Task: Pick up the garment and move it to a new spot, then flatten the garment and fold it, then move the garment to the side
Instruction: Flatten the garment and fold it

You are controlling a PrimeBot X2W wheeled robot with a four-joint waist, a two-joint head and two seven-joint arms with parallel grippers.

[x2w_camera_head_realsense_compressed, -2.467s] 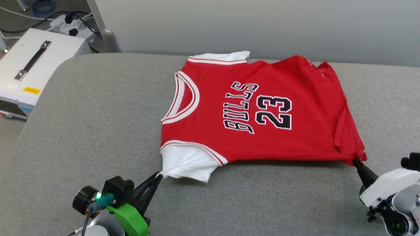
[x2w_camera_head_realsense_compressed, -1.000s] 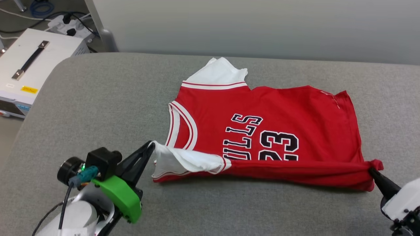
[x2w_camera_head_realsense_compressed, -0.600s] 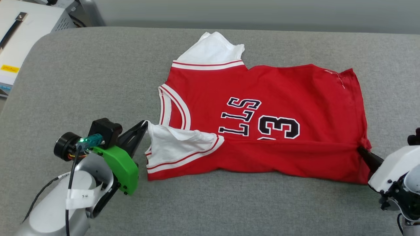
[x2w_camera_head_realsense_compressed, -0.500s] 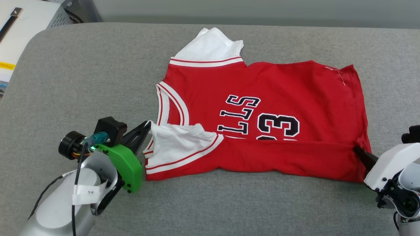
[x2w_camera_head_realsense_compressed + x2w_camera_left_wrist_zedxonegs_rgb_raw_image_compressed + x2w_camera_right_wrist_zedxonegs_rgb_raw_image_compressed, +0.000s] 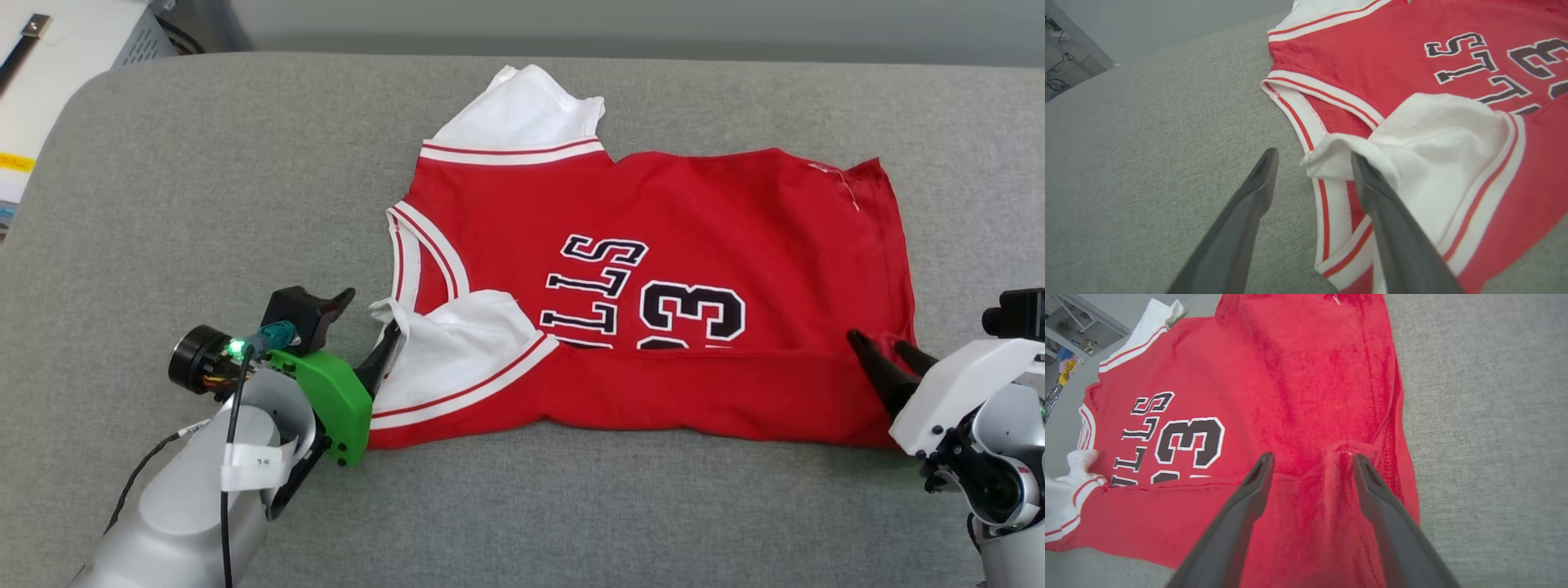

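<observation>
The garment (image 5: 653, 229) lies flat on the grey cushion (image 5: 204, 188), its near edge turned over the lettering, so one fold is apparently done; the left gripper (image 5: 371, 312) and right gripper (image 5: 875, 339), jaws spread, pinch nothing, leaving further folding and the move aside.

Garment (image 5: 702, 212): red body, white sleeves, red-and-white striped trim, black lettering outlined white. Cushion (image 5: 204, 204): plain mid-grey weave. Wrist bracket (image 5: 326, 400): bright green. Box (image 5: 57, 41): white, yellow label.
</observation>
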